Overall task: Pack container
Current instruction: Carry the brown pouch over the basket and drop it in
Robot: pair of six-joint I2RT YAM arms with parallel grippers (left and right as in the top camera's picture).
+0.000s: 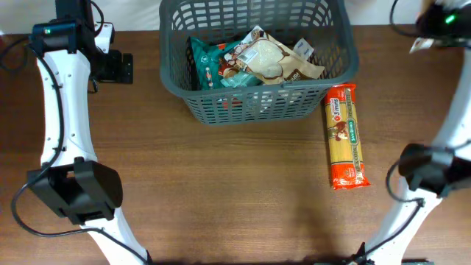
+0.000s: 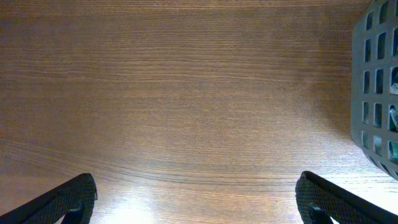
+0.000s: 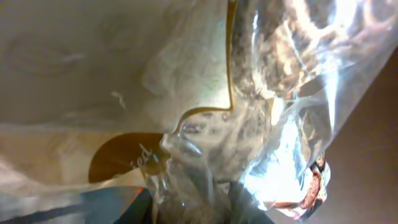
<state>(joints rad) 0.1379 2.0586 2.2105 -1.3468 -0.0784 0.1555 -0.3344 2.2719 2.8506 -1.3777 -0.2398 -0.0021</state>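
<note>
Overhead view: the wooden table (image 1: 221, 191) carries the container (image 1: 257, 107) at its far centre edge. It is a dark grey basket with lattice walls. Inside it, a pale packet (image 1: 268, 59) lies partly over a teal packet (image 1: 210, 66). Just beside the container's right front corner, a long red-and-yellow spaghetti packet (image 1: 346, 136) lies flat on the wood, lengthwise front to back. Only this view shows the spaghetti.

The left arm (image 1: 55, 118) rises from its folded elbow at the near left and reaches to the far left, its wrist turned toward the container but well apart from it. The right arm (image 1: 427, 168) likewise bends at the near right and extends to the far right corner. There the right gripper (image 1: 434, 29) is partly cut off by the frame edge.

Left wrist view: the left gripper (image 2: 196, 186) is released, its fingers (image 2: 74, 196) spread wide over bare wood. One rounded corner of the container (image 2: 376, 81) shows at the right.

Right wrist view: a clear plastic packet (image 3: 186, 93) fills the frame. Its film gathers to a pinch at the lower centre, where the right gripper grasps it. The fingers are mostly covered.
</note>
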